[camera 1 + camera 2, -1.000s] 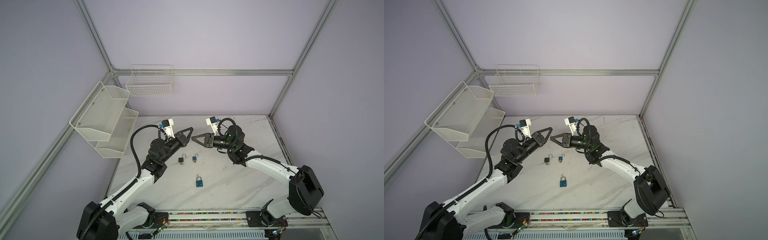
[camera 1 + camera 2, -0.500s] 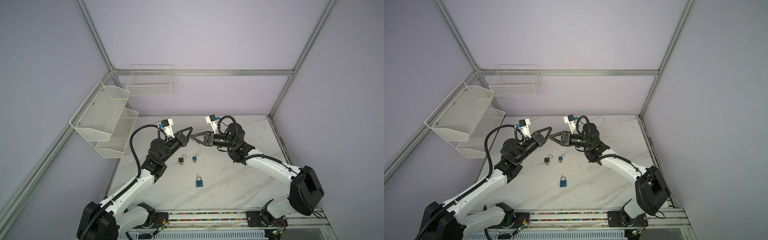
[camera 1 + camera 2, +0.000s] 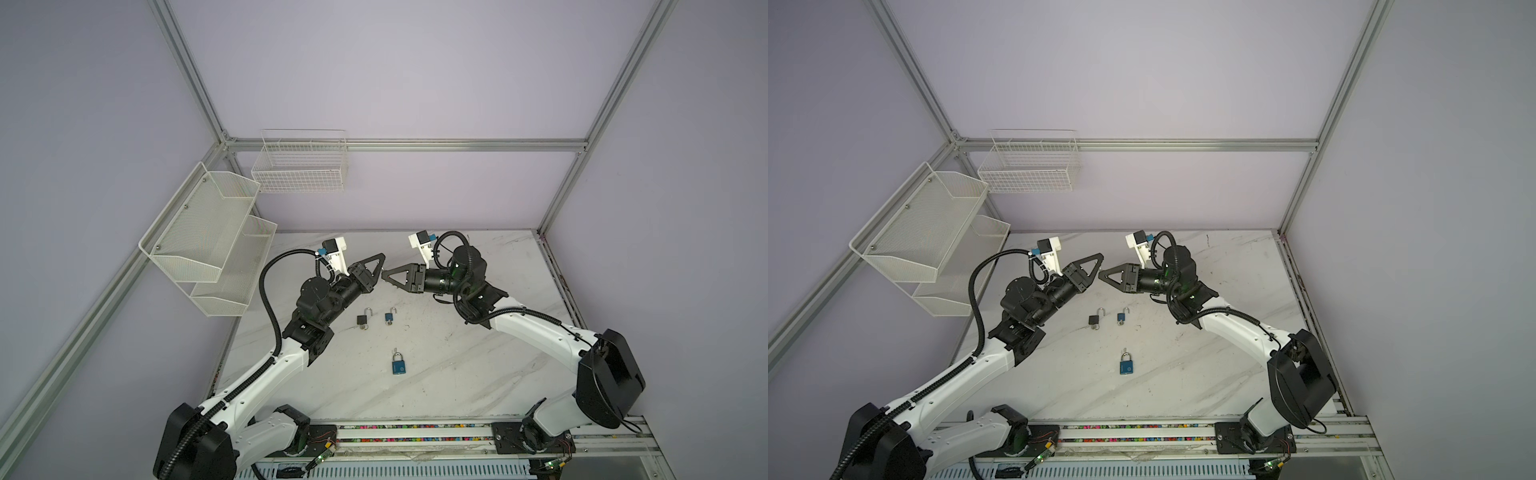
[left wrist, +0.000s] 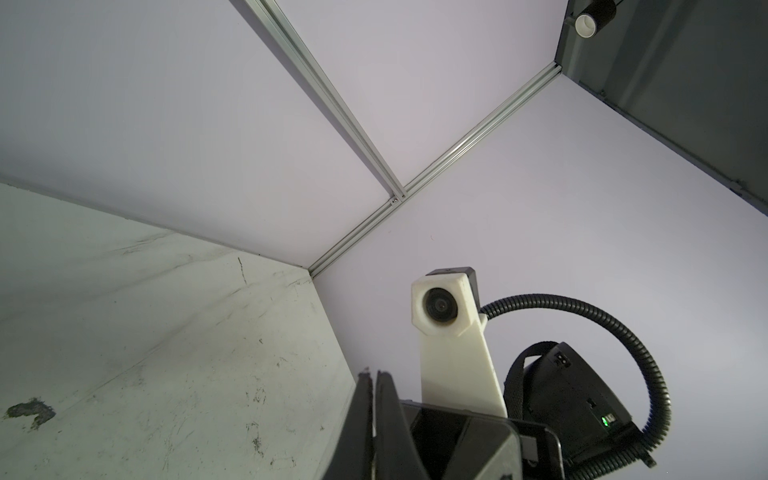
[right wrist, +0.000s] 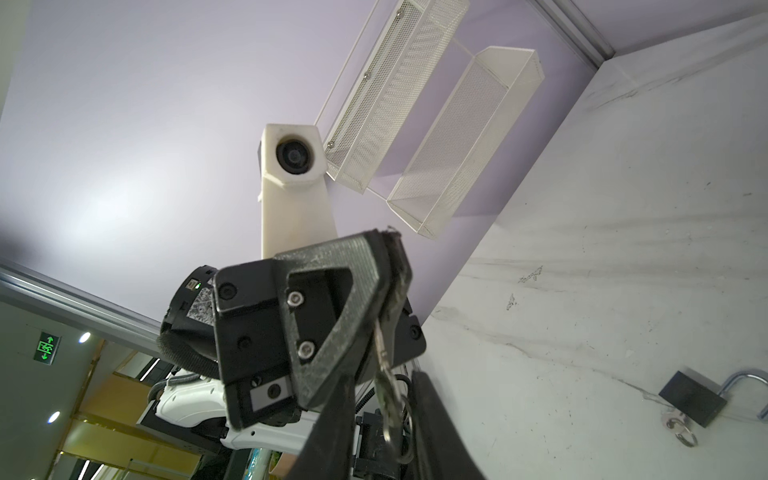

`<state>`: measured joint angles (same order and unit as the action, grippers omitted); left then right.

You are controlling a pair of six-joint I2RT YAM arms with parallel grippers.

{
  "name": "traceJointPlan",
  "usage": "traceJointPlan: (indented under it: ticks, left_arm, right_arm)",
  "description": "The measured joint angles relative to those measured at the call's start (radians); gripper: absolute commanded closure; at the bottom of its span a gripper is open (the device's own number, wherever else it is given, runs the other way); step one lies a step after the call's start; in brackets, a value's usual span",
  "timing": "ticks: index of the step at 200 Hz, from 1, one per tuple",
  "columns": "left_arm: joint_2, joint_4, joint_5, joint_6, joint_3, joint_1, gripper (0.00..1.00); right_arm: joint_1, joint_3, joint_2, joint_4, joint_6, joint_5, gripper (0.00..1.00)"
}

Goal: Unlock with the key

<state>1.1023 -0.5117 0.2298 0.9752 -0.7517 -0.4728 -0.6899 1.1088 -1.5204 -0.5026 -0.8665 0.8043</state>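
Inside left end effector (image 5: pixel 394 251) grip: thin silver key (image 5: pixel 381 349), ring (image 5: pixel 387 432) dangling.

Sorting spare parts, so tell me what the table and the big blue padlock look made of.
Table: stone-look slab, perhaps marble or printed laminate; white with grey veins, dull, scuffed.
Big blue padlock: likely metal, blue coated body, bright silvery shackle.

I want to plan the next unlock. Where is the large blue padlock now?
In both top views the large blue padlock lies on the table near the middle, closer to the arm bases than the black padlock and the small blue padlock.
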Motion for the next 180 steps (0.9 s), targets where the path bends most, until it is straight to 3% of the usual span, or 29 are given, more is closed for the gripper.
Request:
traceJointPlan:
  ticks: [90, 122, 134, 152, 180]
  left_arm:
    - [0.000, -0.005, -0.006, 0.000, 0.000, -0.001, 1.00]
    - [0.000, -0.005, -0.007, 0.000, 0.000, -0.001, 1.00]
    - [0.000, -0.005, -0.008, -0.001, 0.000, -0.001, 0.90]
    - [-0.002, 0.000, -0.013, -0.024, 0.000, -0.001, 0.66]
    - [-0.036, 0.069, -0.033, -0.053, 0.000, -0.001, 0.54]
  right_arm:
    - [0.000, 0.000, 0.000, 0.001, -0.005, 0.000, 0.99]
    - [0.000, 0.000, 0.000, 0.002, -0.012, -0.001, 1.00]
    - [0.000, 0.000, 0.000, 0.005, -0.015, -0.003, 1.00]
    - [0.006, 0.000, 0.000, 0.021, -0.016, -0.004, 1.00]
    - [0.021, -0.002, 0.012, 0.090, 0.002, -0.016, 1.00]
